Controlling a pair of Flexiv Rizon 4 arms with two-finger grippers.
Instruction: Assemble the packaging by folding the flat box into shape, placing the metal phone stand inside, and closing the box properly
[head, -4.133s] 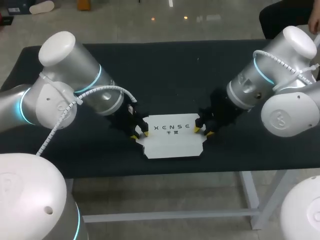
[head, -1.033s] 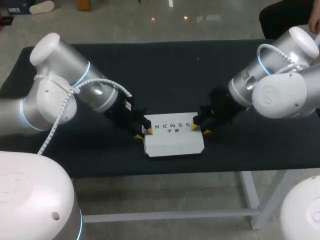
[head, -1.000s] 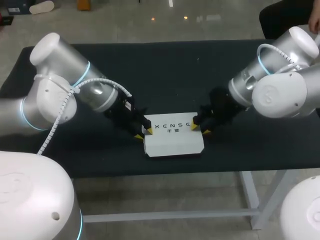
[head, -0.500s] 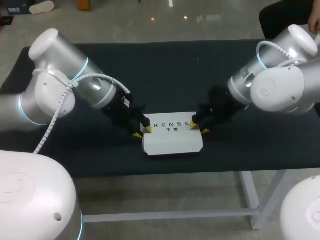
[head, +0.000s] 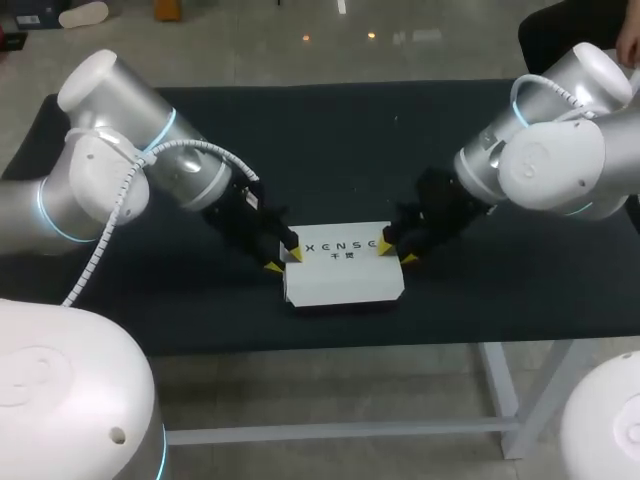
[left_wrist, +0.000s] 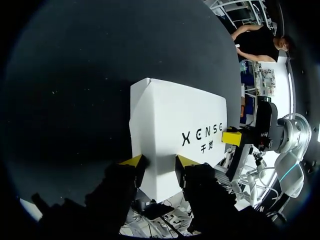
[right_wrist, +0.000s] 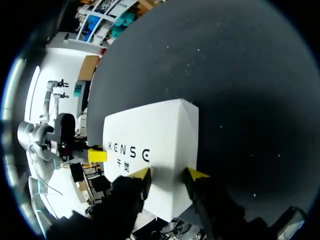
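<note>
While the table (head: 330, 130), covered in a matt black cloth, takes up most of the scene, my left arm (head: 120, 150) and right arm (head: 540, 150), smooth shells of white and grey, come in from either side toward its near middle. There lies the box (head: 345, 275), a low, flat-topped cuboid of smooth white card with crisp edges and dark print on its upper face.

Judging by that shape, the folding is done and the lid is down. The metal phone stand shows in no view, so I take it to be inside, though nothing proves it. What seems left is seating the ends and making sure the closure holds.

The left tool (left_wrist: 160, 161) sits at the box's left end with its fingers closed on it, one yellow tip over the top face and the other just outside the edge. The right tool (right_wrist: 169, 174) does the same at the right end. Both are pinching the card.

The tips are small, hard-looking yellow wedges on black fingers.
</note>
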